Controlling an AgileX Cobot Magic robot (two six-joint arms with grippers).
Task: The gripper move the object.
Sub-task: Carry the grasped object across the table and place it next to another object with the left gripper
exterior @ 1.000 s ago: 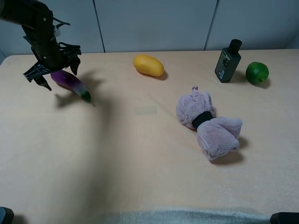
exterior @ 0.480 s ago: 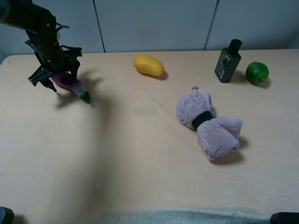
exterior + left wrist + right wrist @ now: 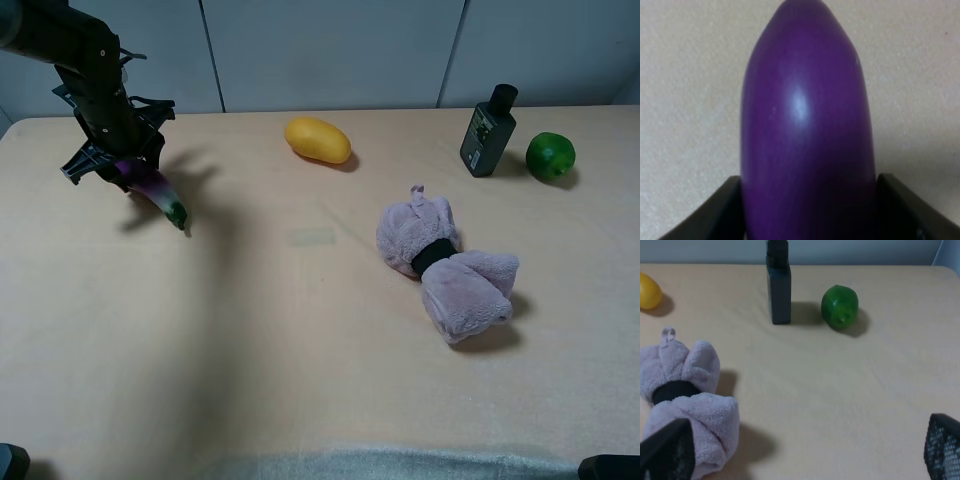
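Note:
The object, a glossy purple eggplant (image 3: 152,184) with a green stem tip, is at the far left of the table. My left gripper (image 3: 118,165) is shut on its thick end, and the stem tip slants down toward the table. In the left wrist view the eggplant (image 3: 805,125) fills the frame, pressed between the two dark fingers (image 3: 715,212). My right gripper (image 3: 805,452) is open with nothing between its fingers, high over the near right part of the table.
A yellow oval fruit (image 3: 317,139) lies at the back centre. A dark bottle (image 3: 488,131) and a green lime (image 3: 550,156) stand at the back right. A rolled pink towel with a black band (image 3: 446,268) lies right of centre.
My left gripper has shut on the eggplant's thick end. The eggplant has swung slightly, its stem tip moving a little left.

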